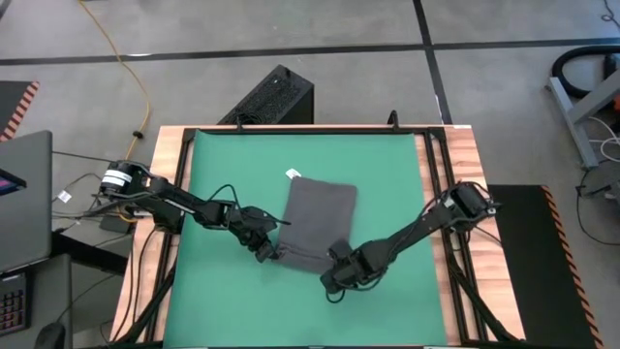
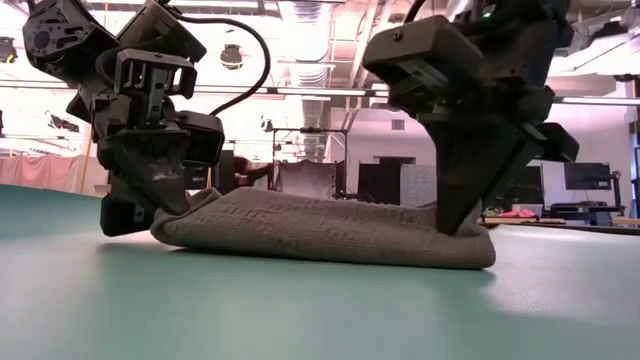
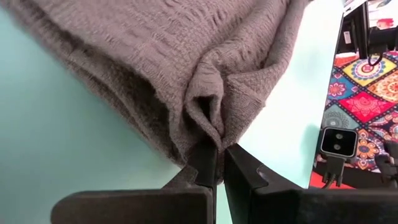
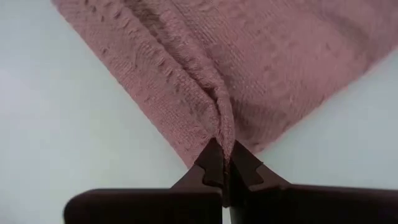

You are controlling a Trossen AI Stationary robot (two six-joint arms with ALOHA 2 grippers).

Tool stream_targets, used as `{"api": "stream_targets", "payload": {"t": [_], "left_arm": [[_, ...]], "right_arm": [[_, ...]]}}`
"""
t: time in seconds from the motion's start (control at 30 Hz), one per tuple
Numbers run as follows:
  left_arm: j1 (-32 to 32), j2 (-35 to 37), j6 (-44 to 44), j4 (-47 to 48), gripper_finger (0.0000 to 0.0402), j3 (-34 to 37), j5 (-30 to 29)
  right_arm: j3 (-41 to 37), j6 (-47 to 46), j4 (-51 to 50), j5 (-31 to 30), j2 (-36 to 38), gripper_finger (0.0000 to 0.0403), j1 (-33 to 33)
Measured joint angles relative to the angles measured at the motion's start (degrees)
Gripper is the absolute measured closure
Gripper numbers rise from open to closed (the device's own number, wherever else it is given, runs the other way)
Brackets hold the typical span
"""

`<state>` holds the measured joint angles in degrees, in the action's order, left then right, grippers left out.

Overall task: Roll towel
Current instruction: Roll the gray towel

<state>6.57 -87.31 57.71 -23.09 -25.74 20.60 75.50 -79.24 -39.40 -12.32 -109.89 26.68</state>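
Note:
The dark grey towel [image 1: 320, 215] lies flat on the green mat [image 1: 387, 165], its white tag [image 1: 292, 174] at the far left corner. Its near edge is doubled over into a thick hem [image 2: 320, 240]. My left gripper [image 1: 265, 250] is shut on the towel's near left corner. My right gripper [image 1: 339, 264] is shut on the near right corner. In the low view the left gripper [image 2: 150, 215] stands at one end of the towel and the right gripper [image 2: 462, 222] at the other. My left gripper [image 3: 217, 152] pinches a bunched fold of several layers at the towel's near left corner [image 3: 210, 124] between its two fingertips. It comes slanting down from the table's left. The corner is drawn up slightly; the rest lies on the mat. My right gripper [image 4: 224, 154] pinches a raised ridge of folded cloth at the towel's near right corner [image 4: 222, 121] between its two fingertips. The fingers point steeply down from above. The cloth around the ridge stays on the mat.
The mat has free room on every side of the towel. The wooden table rim [image 1: 441, 165] frames it. A black box [image 1: 276, 97] stands beyond the far edge, and a laptop [image 1: 24, 194] sits off the table's left.

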Motion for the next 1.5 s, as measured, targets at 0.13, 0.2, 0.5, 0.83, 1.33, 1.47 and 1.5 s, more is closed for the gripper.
{"api": "stream_targets", "payload": {"t": [0.13,0.2,0.5,0.83,1.33,1.47,1.5], "left_arm": [[0.0,0.0,0.0,0.0,0.0401,0.0,0.0],[0.0,0.0,-0.6,0.1,0.0401,0.0,0.1],[0.4,0.1,-1.1,1.4,0.0401,-0.1,6.0],[1.3,0.1,-1.9,-0.7,0.0401,-0.1,13.4],[2.1,0.1,-18.3,3.3,0.0333,0.0,14.7],[2.1,0.1,-17.6,6.2,0.0286,0.0,18.7],[2.1,0.1,-17.7,6.5,0.0278,0.0,20.4]], "right_arm": [[0.0,1.5,-0.4,3.0,0.0,0.0389,-1.6],[0.0,1.9,-0.6,3.7,0.0,0.0389,-2.5],[-1.8,0.1,-1.4,7.0,0.0,0.0389,-7.9],[-2.6,1.3,0.8,8.5,0.0,0.0389,-10.0],[-2.9,3.3,1.9,8.0,0.0,0.0389,-10.0],[-2.9,3.7,2.3,8.0,0.0,0.0389,-10.0],[-2.9,3.7,2.4,8.0,0.0,0.0389,-10.0]]}}
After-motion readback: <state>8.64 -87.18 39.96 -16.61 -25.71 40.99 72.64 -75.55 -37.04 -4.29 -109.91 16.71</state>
